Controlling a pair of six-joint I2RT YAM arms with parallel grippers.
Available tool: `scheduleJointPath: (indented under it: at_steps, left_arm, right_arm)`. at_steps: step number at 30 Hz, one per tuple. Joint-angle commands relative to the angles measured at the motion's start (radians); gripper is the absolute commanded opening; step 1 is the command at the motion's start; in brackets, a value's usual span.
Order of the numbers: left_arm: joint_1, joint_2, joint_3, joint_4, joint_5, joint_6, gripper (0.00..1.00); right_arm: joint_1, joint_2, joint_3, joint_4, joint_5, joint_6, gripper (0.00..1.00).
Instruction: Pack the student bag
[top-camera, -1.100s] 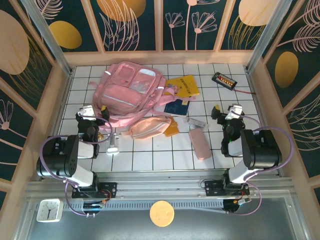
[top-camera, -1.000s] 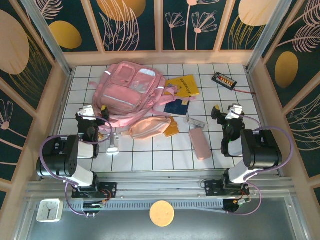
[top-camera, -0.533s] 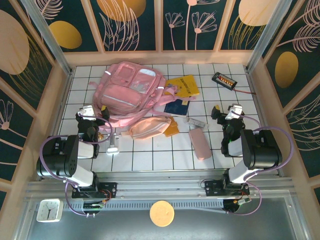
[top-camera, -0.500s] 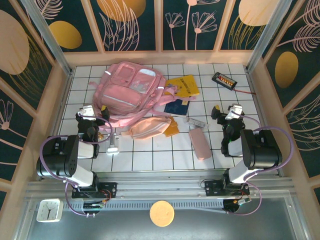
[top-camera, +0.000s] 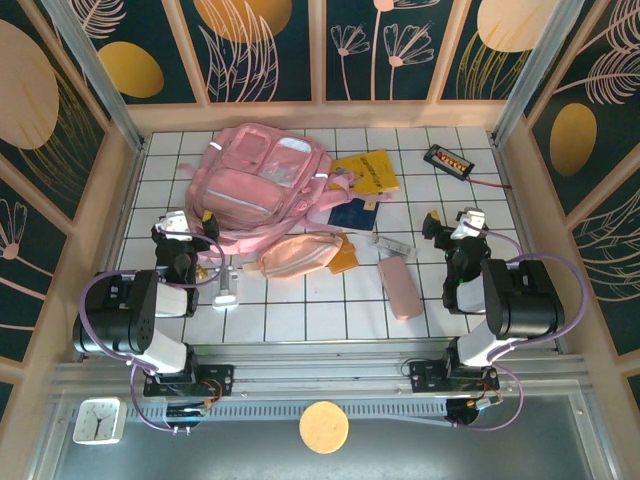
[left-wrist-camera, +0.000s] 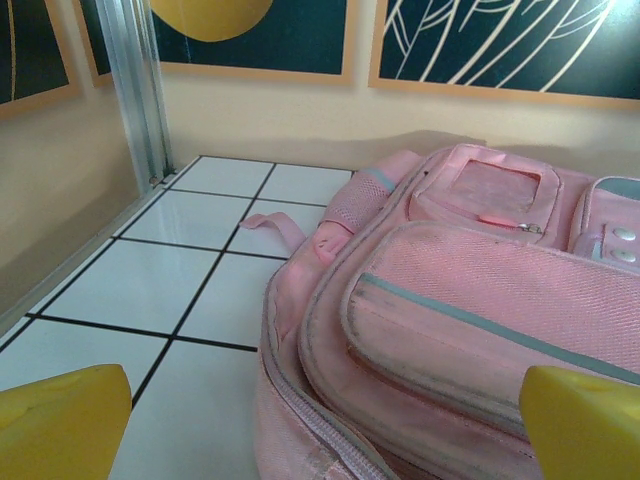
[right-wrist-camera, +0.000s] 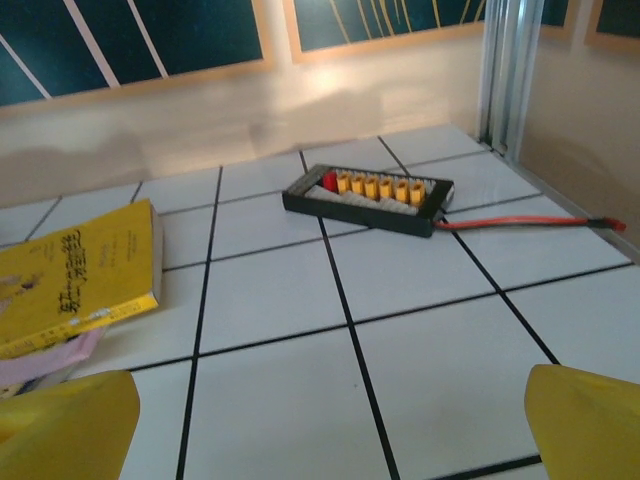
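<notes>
Two grippers are holding nothing. The left gripper (top-camera: 188, 224) is keeping its jaws spread wide, and the right gripper (top-camera: 452, 221) is doing the same; in each wrist view the yellow pads (left-wrist-camera: 62, 421) are sitting at opposite edges.

The large soft pink fabric backpack (top-camera: 260, 188) is lying flat on the white tiled table (top-camera: 300, 322), in the far left part, just ahead of the left gripper, with its zipped pockets facing up. A small peach-pink oval pouch (top-camera: 300, 254) is touching its near edge. A yellow book (top-camera: 366, 172) is lying just beside its right side.

A slim flat pink rectangular case (top-camera: 400, 286) is resting near the right gripper. A black connector board with yellow plugs (right-wrist-camera: 367, 197) is lying well ahead of that gripper, with a red wire (right-wrist-camera: 530, 223) running from it.
</notes>
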Motion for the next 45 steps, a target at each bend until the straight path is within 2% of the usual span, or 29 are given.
scheduleJointPath:
  at_steps: [1,4,6,8,10,13,15,19,22,24,26,28,29,31,35,40,45]
  left_arm:
    - [-0.002,-0.074,-0.020,0.004,-0.035,-0.010,0.99]
    - [-0.003,-0.229,-0.001,-0.206,-0.171,-0.100,0.99]
    - [-0.002,-0.355,0.041,-0.441,-0.263,-0.201,0.99]
    - [-0.003,-0.456,0.108,-0.681,-0.283,-0.282,0.99]
    - [-0.002,-0.516,0.195,-0.905,-0.241,-0.379,0.99]
    - [-0.005,-0.527,0.337,-1.141,-0.078,-0.463,0.99]
    - [-0.011,-0.517,0.414,-1.256,-0.022,-0.514,0.99]
    - [-0.015,-0.454,0.530,-1.358,0.144,-0.560,0.99]
    - [-0.030,-0.344,0.646,-1.451,0.238,-0.561,0.99]
    - [-0.032,-0.277,0.671,-1.426,0.355,-0.573,0.99]
    - [-0.032,-0.246,0.630,-1.289,0.466,-0.614,0.99]
    - [-0.032,-0.223,0.610,-1.245,0.459,-0.730,0.99]
    - [-0.032,-0.185,0.626,-1.243,0.501,-0.753,0.99]
    - [-0.052,-0.089,0.728,-1.348,0.535,-0.697,0.99]
    - [-0.178,0.052,1.004,-1.695,0.300,-0.406,0.99]
    - [-0.231,0.161,1.161,-1.807,0.247,-0.304,0.99]
    - [-0.288,0.229,1.248,-1.903,0.174,-0.162,0.99]
  right_arm:
    - [-0.002,-0.104,0.094,-0.207,0.094,0.033,0.99]
    - [-0.013,-0.186,0.262,-0.559,0.188,0.151,0.99]
    - [-0.045,-0.192,0.441,-0.879,0.148,0.260,0.99]
    - [-0.074,-0.136,0.633,-1.161,0.076,0.341,0.99]
    - [-0.082,-0.070,0.803,-1.353,-0.006,0.399,0.99]
    - [-0.068,-0.036,0.917,-1.420,-0.208,0.415,0.95]
    - [-0.037,-0.012,0.991,-1.465,-0.316,0.435,0.95]
    - [0.060,0.085,1.118,-1.559,-0.471,0.467,0.91]
    - [0.164,0.180,1.233,-1.644,-0.524,0.453,0.91]
    - [0.218,0.271,1.340,-1.740,-0.534,0.441,0.91]
    - [0.261,0.360,1.426,-1.805,-0.574,0.446,0.91]
    - [0.300,0.419,1.475,-1.817,-0.607,0.455,0.91]
    - [0.317,0.450,1.509,-1.831,-0.614,0.458,0.91]
    - [0.340,0.510,1.579,-1.853,-0.627,0.456,0.90]
    - [0.366,0.604,1.672,-1.856,-0.663,0.492,0.88]
    - [0.397,0.705,1.786,-1.870,-0.681,0.533,0.84]
    - [0.460,0.716,1.825,-1.961,-0.580,0.558,0.81]
